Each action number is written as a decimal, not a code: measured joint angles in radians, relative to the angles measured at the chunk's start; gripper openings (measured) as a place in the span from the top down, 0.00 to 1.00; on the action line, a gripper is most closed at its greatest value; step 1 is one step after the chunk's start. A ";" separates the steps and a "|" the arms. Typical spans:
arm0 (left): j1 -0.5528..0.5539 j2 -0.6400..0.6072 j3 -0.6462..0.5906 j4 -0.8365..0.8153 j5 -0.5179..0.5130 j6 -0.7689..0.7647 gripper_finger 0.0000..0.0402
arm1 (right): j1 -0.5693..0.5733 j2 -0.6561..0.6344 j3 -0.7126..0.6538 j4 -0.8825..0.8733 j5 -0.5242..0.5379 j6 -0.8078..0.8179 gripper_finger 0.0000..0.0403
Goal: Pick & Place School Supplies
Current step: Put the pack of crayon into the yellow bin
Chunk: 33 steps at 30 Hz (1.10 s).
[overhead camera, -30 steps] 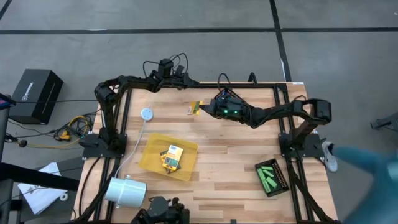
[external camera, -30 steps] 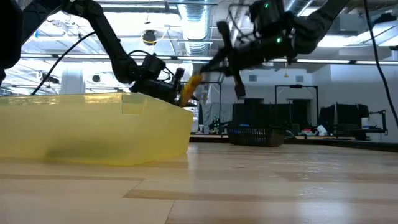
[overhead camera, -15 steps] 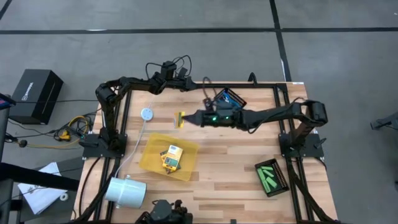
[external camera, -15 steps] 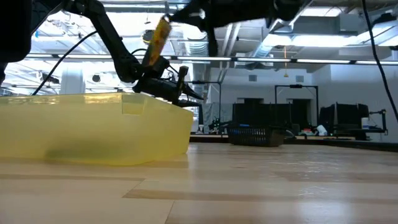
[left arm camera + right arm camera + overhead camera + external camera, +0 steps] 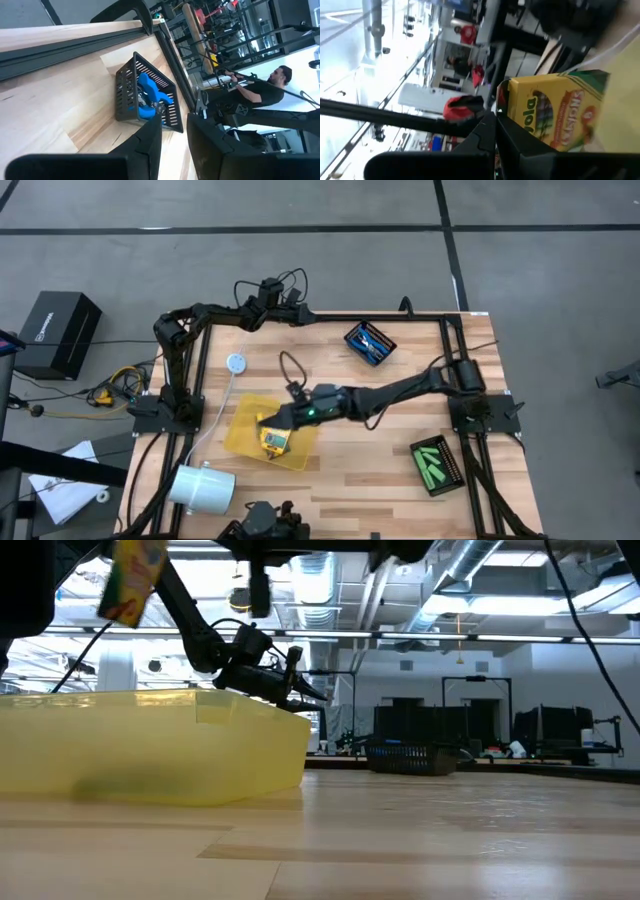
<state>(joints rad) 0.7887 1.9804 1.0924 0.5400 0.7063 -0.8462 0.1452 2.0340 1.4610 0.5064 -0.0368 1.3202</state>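
Boxes in tray: crayon boxes already lie in the yellow tray.
Left gripper: waits at the far edge, jaws part-spread, empty.
Right gripper: pinches another crayon box above the tray, poised for release.
Scissors basket: far right, untouched.

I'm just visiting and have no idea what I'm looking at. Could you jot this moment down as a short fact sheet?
Setting: wooden table, two dark arms
Right gripper: shut on a crayon box, held above the yellow tray
In the tray: other crayon boxes
Left gripper: waiting at the table's far edge, holds nothing
Far mesh tray: blue scissors inside
Near mesh tray: green sticks inside
Beyond the table: a person
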 joint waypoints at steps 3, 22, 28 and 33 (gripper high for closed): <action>0.000 0.000 0.000 0.000 0.000 0.003 0.79 | 0.014 0.057 0.058 0.002 -0.009 0.015 1.00; -0.003 0.000 0.000 0.000 0.001 0.011 0.79 | 0.002 0.102 0.097 0.062 -0.028 -0.045 0.81; -0.003 0.000 0.000 -0.001 0.001 0.011 0.79 | -0.016 0.102 0.097 0.063 -0.052 -0.042 0.64; -0.003 0.000 0.000 -0.001 0.001 0.011 0.79 | -0.031 0.102 0.097 0.073 -0.092 -0.038 0.53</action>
<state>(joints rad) 0.7856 1.9808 1.0924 0.5392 0.7074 -0.8349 0.1138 2.1365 1.5585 0.5793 -0.1288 1.2823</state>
